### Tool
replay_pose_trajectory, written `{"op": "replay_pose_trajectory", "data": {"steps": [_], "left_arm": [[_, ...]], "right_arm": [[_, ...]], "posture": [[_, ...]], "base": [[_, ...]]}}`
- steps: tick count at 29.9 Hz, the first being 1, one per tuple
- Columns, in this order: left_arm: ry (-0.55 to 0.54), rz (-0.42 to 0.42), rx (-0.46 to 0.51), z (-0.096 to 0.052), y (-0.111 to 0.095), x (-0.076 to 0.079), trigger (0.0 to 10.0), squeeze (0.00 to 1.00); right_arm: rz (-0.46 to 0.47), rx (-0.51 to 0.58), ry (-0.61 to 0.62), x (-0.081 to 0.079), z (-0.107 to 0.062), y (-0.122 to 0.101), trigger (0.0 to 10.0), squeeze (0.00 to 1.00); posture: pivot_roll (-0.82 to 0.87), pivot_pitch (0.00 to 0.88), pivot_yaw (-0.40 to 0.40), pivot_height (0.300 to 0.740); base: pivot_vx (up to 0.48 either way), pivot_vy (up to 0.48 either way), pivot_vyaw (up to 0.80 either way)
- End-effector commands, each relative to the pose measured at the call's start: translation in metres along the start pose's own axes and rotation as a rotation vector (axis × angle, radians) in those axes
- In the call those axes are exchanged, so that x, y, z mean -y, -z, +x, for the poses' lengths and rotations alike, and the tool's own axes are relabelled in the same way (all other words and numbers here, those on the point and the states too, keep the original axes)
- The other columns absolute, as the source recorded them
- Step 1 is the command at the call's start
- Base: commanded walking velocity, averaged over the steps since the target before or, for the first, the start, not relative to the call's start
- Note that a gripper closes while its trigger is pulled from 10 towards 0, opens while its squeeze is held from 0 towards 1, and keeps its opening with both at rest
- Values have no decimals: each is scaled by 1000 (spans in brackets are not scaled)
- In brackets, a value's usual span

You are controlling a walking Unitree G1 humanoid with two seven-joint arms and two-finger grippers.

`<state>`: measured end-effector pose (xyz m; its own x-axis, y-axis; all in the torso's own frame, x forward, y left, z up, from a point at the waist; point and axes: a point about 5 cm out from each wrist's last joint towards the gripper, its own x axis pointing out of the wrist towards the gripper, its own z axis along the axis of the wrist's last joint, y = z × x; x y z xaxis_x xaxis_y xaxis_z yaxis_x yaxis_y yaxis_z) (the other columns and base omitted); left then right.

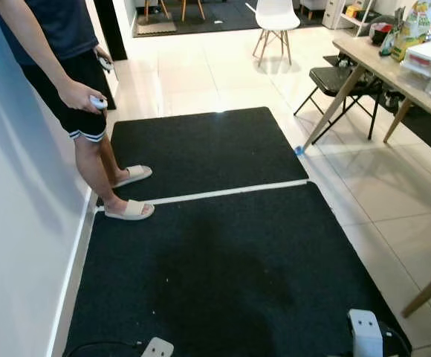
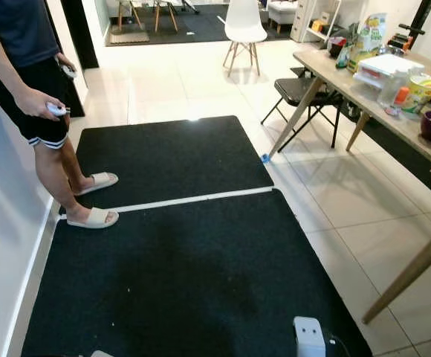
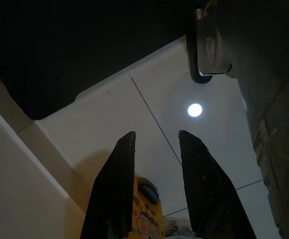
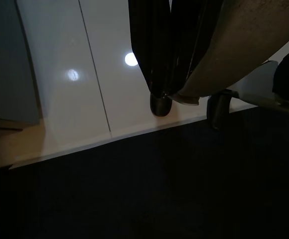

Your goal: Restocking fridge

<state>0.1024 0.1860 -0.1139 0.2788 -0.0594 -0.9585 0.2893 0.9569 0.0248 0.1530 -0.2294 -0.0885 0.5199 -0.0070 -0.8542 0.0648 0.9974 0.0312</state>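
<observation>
- Left gripper (image 3: 154,189): fingers apart, holding nothing, hanging over floor tile.
- Right gripper (image 4: 159,55): fingers pressed together, empty.
- Groceries (image 2: 383,63) on the tabletop (image 2: 416,130) lie ahead-right, nearer the right gripper.

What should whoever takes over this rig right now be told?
Left claw: hangs over floor tile by the black mat, with a yellow printed packet at it; grip unclear.
Right claw: shut, idle, nothing in it.
Groceries sit on the wooden table to the robot's right.
A person with controllers stands to the left, on the mat's edge.
Done: at most the packet picked up.
Left: reach the fridge and stock it.
</observation>
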Motion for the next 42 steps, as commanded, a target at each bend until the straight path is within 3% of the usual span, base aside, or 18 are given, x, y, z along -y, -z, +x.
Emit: {"op": "replay_pose_trajectory", "data": {"steps": [1,42], "left_arm": [[-6,9,164,1,-42,0,10000,0],[18,33,156,1,-41,2,10000,0]], "right_arm": [[-6,-3,7,2,-1,0,10000,0],[12,-1,-4,-2,0,1,10000,0]], "posture": [[-43,12,-24,740],[-45,13,-19,740]], "base": [[0,0,0],[260,0,0]]}}
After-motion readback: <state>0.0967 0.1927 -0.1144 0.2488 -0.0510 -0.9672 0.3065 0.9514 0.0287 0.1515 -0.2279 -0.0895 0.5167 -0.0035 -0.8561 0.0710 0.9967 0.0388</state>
